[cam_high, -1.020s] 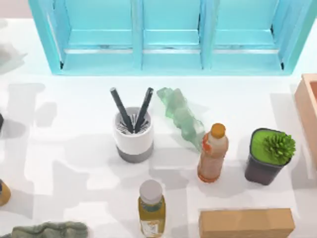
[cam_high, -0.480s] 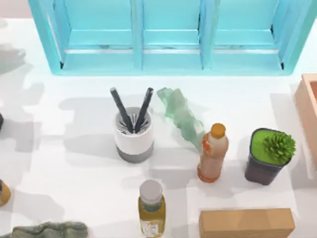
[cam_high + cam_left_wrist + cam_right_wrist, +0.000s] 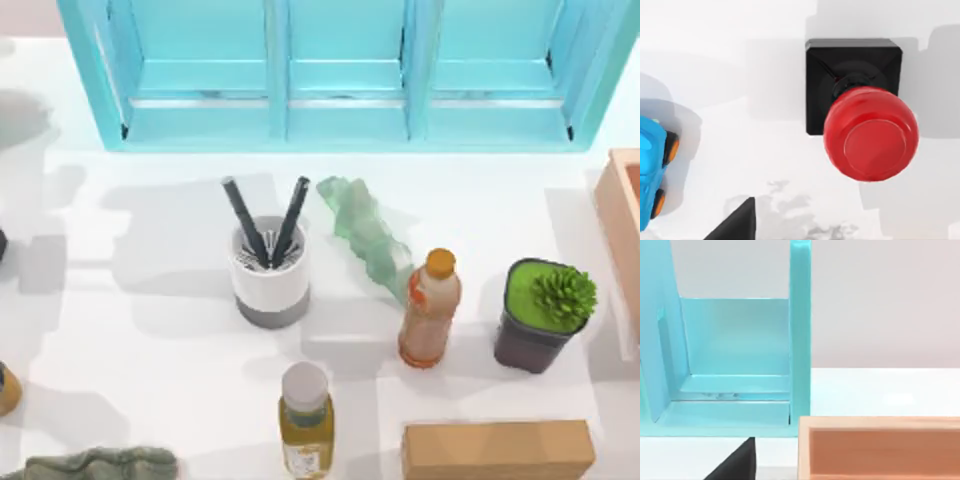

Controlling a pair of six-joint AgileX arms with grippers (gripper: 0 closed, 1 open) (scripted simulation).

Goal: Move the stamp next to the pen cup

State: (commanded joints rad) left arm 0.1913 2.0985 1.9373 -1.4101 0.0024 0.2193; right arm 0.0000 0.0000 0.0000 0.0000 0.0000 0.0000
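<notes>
From above, the pen cup stands mid-table with two black pens leaning out of it, a crumpled green film just to its right and an orange-capped bottle beyond that. The left wrist view looks straight down on the stamp — black square base, glossy red knob — upright on the white table, with a blue toy car nearby. Whether either gripper is released or clenched cannot be told. The right wrist view faces the turquoise shelf and a peach-coloured box.
</notes>
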